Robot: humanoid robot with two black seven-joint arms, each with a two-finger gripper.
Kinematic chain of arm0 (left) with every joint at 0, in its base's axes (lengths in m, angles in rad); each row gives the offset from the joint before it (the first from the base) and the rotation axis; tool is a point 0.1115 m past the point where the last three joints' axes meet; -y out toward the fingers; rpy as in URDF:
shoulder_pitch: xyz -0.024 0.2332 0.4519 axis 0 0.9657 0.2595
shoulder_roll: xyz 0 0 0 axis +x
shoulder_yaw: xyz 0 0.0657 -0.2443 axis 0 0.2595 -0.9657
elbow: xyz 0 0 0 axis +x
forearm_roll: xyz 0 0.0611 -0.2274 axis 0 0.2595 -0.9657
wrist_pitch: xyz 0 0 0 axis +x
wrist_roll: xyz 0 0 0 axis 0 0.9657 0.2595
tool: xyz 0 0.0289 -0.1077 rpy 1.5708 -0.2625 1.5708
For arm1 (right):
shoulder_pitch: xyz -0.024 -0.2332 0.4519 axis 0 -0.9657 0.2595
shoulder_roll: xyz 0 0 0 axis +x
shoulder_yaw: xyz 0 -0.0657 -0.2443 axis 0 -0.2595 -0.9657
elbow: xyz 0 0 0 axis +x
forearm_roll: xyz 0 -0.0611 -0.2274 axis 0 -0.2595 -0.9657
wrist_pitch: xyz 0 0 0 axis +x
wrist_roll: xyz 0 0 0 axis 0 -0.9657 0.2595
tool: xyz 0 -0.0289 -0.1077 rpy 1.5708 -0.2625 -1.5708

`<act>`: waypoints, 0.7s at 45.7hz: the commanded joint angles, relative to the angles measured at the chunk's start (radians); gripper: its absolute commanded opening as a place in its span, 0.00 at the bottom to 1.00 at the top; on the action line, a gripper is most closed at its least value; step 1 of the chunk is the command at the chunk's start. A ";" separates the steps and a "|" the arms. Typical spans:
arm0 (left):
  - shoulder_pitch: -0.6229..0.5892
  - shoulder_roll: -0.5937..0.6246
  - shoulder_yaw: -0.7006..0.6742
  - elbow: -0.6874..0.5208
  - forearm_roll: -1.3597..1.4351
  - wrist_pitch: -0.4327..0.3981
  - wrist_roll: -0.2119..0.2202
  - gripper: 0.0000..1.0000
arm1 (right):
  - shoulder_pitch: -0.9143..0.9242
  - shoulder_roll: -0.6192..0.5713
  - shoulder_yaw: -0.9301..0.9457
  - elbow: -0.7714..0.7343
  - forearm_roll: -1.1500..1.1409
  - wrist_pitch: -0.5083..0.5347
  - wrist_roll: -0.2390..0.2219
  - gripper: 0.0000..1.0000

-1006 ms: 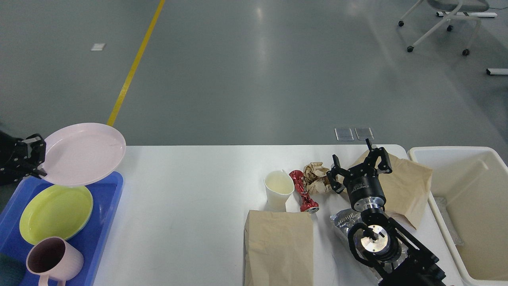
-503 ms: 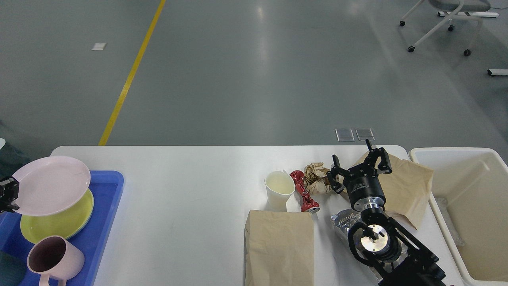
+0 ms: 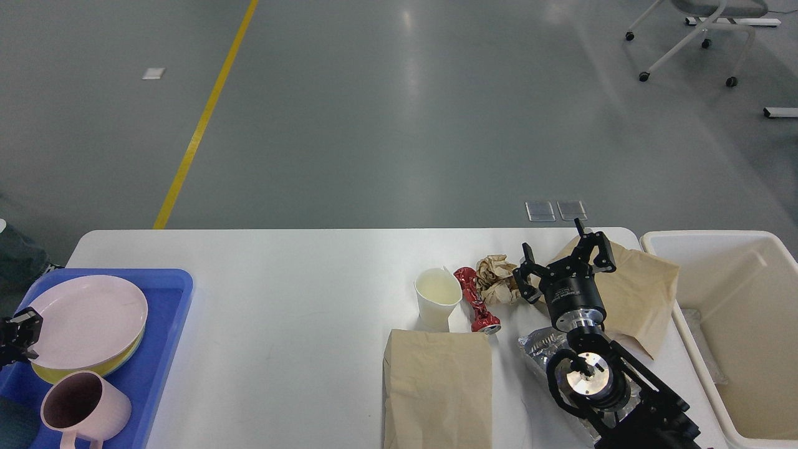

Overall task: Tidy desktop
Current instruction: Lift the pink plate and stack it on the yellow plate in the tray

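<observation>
The white desktop [image 3: 299,280] fills the lower view. My left gripper [image 3: 19,337] is at the far left edge, closed on the rim of a pink plate [image 3: 87,321] that lies on a yellow-green plate [image 3: 62,374] in the blue tray [image 3: 168,312]. My right gripper [image 3: 564,252] is open and empty, held above the desktop between a crumpled brown paper ball [image 3: 495,279] and a brown paper bag [image 3: 642,293]. A white paper cup [image 3: 438,299] and a crushed red can [image 3: 475,299] lie just left of it.
A pink mug [image 3: 84,408] stands in the tray's front. A second flat brown bag [image 3: 436,386] lies at the front edge. A silver foil wrapper [image 3: 539,346] lies under my right arm. A cream plastic bin [image 3: 704,236] stands at the right.
My left gripper has brought the pink plate down and leftward from above the tray's far corner onto the yellow-green plate. The right arm has not moved.
</observation>
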 commanded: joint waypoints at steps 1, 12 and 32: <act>0.002 0.000 0.002 0.000 0.002 0.000 0.003 0.00 | 0.000 0.000 0.000 0.000 0.000 0.000 0.000 1.00; 0.010 0.001 -0.001 0.002 0.005 0.019 0.001 0.00 | 0.000 0.000 0.000 0.000 0.000 0.000 0.000 1.00; 0.010 -0.003 -0.010 0.000 0.007 0.052 0.004 0.90 | 0.000 0.000 0.000 0.000 0.000 0.000 0.000 1.00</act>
